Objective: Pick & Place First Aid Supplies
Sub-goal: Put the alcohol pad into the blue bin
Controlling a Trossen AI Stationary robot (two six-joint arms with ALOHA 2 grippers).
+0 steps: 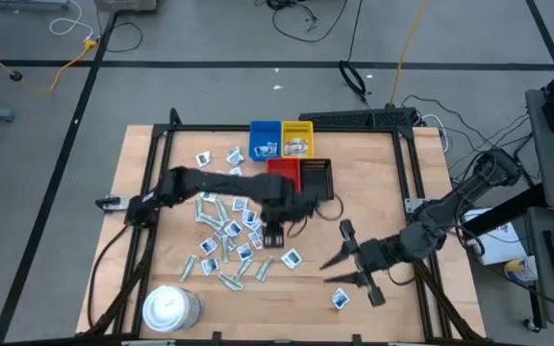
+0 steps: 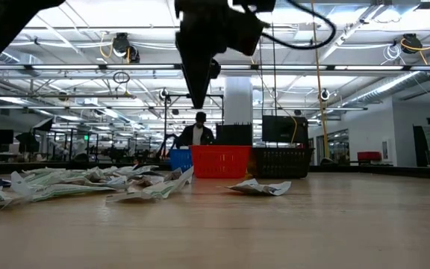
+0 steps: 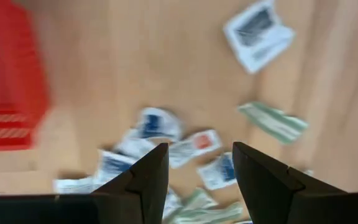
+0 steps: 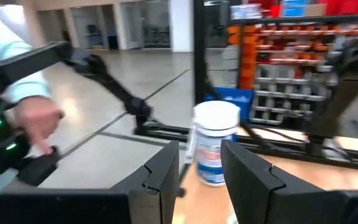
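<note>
While the left gripper (image 1: pixel 273 235) hangs above the right edge of the scattered first aid supplies (image 1: pixel 227 235), the step in hand is judged to be the descent onto a single packet. Its jaws stand partly apart with nothing between them, as the left wrist view shows. The packets lie flat on the wooden table (image 1: pixel 373 192), spread across its left and middle part, nearer than the red tray (image 1: pixel 283 171) and farther than the white tub (image 1: pixel 168 308).

For a clean pick, the operator should choose one packet at the fringe of the heap, clear of its neighbours, and bring the fingers straight down so they straddle only that packet. A narrow grey-green strip (image 3: pixel 272 122) should be gripped across its short side; its long axis lies slantwise to the line between the fingers, so some wrist turn appears necessary. The square white packets have no marked long axis.

The right gripper (image 1: pixel 354 271) waits high at the near right, jaws slightly parted and empty.
</note>
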